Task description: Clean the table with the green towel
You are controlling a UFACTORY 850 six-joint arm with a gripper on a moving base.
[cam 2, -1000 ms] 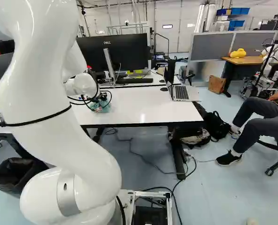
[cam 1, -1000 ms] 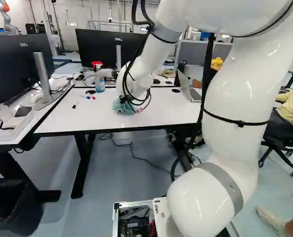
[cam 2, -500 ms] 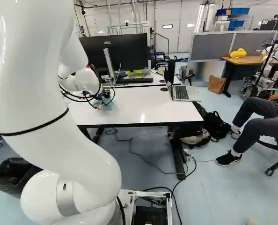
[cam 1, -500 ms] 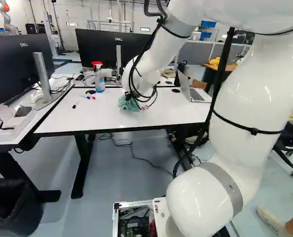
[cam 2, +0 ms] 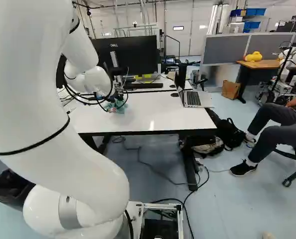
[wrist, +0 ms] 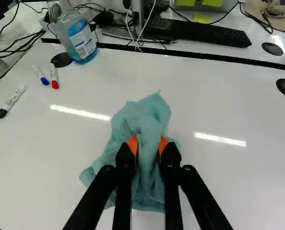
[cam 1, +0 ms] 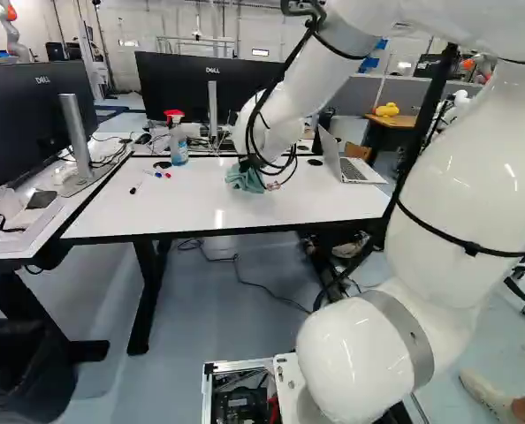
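the black two-fingered gripper (wrist: pixel 148 149), slightly parted, pinches the bunched teal cloth towel (wrist: pixel 143 117) above the glossy white tabletop (wrist: pixel 229 105), and too wide a wipe toward its ten or eleven o'clock could scatter the slim white markers (wrist: pixel 13 98) or topple the clear plastic spray bottle (wrist: pixel 80 38).

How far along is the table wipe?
Done: green towel picked up, pinched in the end effector.
In hand: towel bunched up above the white tabletop, so not wiping right now.
Left: can't tell which areas are wiped; probably around the markers and spray bottle, both on the table.
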